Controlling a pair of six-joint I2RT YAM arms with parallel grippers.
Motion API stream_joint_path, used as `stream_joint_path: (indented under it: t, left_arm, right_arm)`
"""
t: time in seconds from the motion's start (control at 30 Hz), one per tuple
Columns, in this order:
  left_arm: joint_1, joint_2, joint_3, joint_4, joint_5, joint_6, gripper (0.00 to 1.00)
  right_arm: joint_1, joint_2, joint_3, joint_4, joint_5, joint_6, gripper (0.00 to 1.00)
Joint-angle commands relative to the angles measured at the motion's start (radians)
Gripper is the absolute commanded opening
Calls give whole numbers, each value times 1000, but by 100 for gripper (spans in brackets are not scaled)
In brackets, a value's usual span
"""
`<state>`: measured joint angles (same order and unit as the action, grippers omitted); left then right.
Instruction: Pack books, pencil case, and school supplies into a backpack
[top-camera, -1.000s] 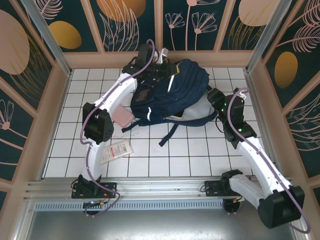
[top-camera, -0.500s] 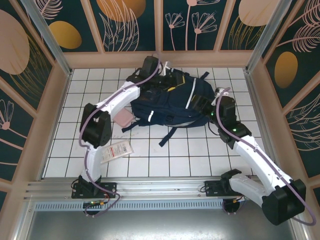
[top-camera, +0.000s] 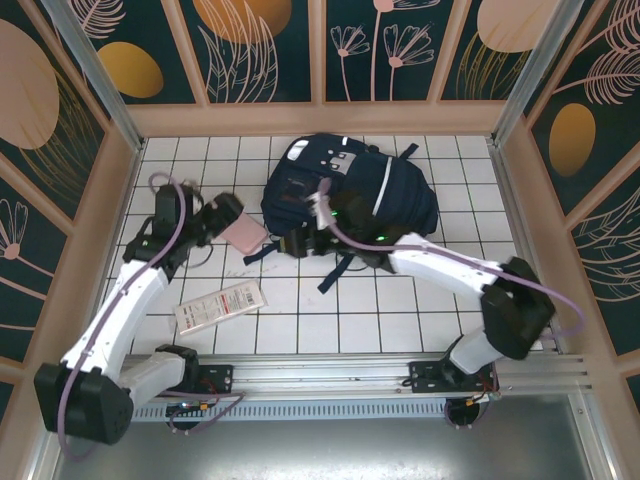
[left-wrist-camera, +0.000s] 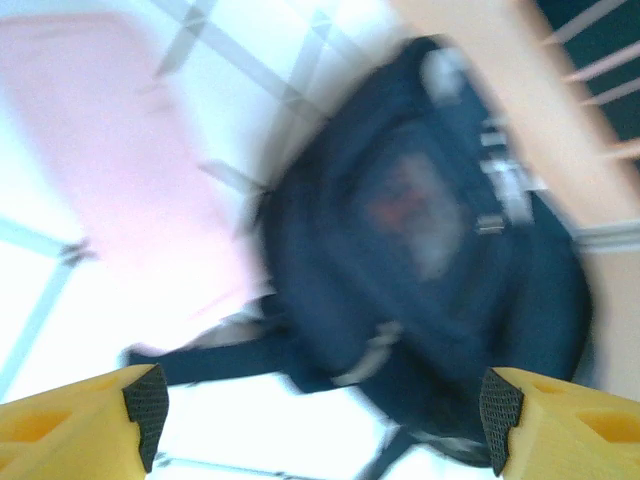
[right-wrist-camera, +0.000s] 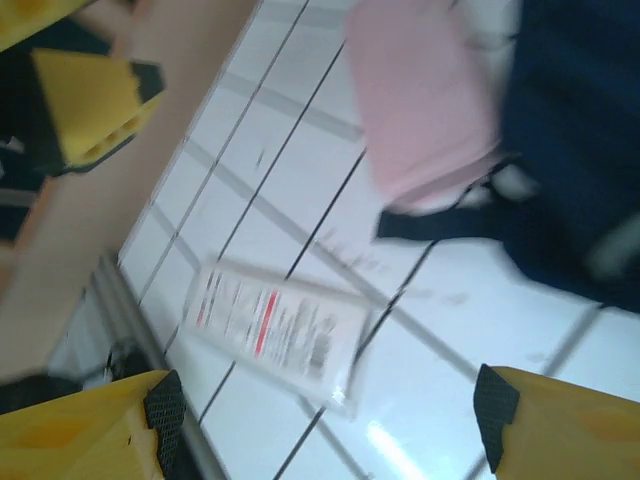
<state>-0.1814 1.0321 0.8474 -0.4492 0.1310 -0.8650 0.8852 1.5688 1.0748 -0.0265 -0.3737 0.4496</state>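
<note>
Big change vs a sec ago: both arms were up at the backpack (top-camera: 350, 190), the left one reaching over its far end, the right one at its right side; now only the left one has come off it. The backpack lies at the far middle of the tiles (top-camera: 300, 320), white patches toward the far wall, straps trailing near. The left gripper (left-wrist-camera: 320, 410) has pulled back to the left & hangs just beside the pink pencil case (top-camera: 245, 234). Its fingers are wide apart w/ nothing btw them; its wrist view is blurred but the gap is plain. The right gripper (right-wrist-camera: 325, 410) has swung across the near side of the backpack to the pencil case's right. Its fingers are also apart & empty, beyond & to the right of the packet (top-camera: 218, 305) lying flat on the near-left tiles. Meaning: bag handling prob done for now. Pencil case & packet are both not yet packed, so a pick of one is prob next. Can't tell if the zip is open, so the mouth may need holding
</note>
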Motion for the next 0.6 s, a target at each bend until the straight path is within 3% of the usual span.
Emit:
stream_joint_path:
  t: [0.0,0.1,0.23,0.57]
  left_arm:
    - [53,-54,-94,-175,-149,-13,84]
    - [95,-30,-203,-141,-102,-41,84]
    - [137,43,-285,-59,-125,-43,84]
    - [224,128,-326,51,-182,-30,85]
  right_arm:
    - [96,79,76,-60,-66,-31,78]
    - [128,118,53,-1,-125,22,78]
    - [169,153,12,38,-195,31,78]
    - [269,398,96,40,-276,38,75]
